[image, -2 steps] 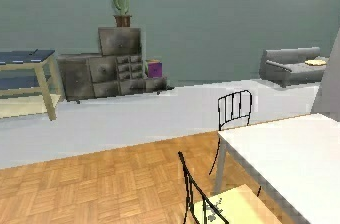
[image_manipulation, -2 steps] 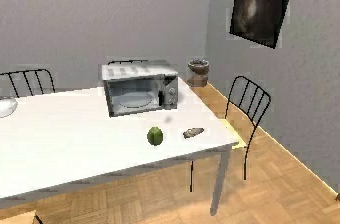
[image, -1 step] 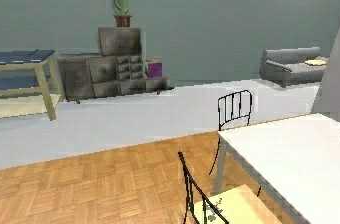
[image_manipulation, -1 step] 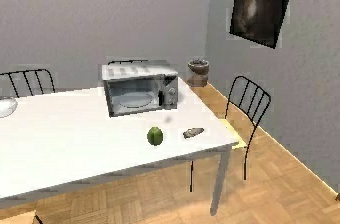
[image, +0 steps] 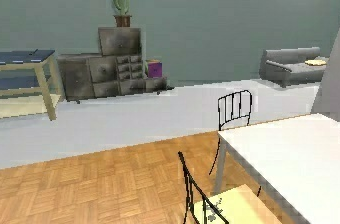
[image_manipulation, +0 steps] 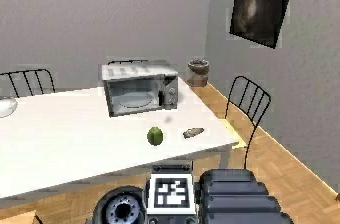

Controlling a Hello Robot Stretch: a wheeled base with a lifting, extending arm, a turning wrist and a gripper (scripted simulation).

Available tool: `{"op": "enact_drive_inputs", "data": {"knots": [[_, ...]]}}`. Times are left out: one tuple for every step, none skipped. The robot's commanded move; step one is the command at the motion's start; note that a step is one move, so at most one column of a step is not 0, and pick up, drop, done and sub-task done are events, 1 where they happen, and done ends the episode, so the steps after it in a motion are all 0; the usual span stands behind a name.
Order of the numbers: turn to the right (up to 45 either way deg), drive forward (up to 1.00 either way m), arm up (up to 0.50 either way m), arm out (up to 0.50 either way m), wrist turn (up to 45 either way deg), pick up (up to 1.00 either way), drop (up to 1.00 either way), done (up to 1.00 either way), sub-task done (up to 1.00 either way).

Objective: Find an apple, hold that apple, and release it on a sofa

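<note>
Arm (image_manipulation: 240,196) low at the arm side view's bottom edge, near side of the bench (image_manipulation: 58,155). White marker sq. (image_manipulation: 173,192) on it, claw (image_manipulation: 118,208) a dark body just right. We can't make out its fingers, so can't tell if it holds anything. Green apple (image_manipulation: 156,136) lies on bench in front of microwave (image_manipulation: 138,88). Sofa (image: 293,66) far off, fwd view's right.

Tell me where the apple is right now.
The green apple lies on the white table near the arm side view's middle, just in front of the microwave, with a small brownish object to its right.
</note>
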Motion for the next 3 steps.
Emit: {"op": "enact_drive_inputs", "data": {"knots": [[0.0, 0.00, 0.00, 0.46, 0.0, 0.00, 0.00, 0.00, 0.00], [0.0, 0.00, 0.00, 0.00, 45.0, 0.00, 0.00, 0.00, 0.00], [0.0, 0.00, 0.00, 0.00, 45.0, 0.00, 0.00, 0.00, 0.00]]}}
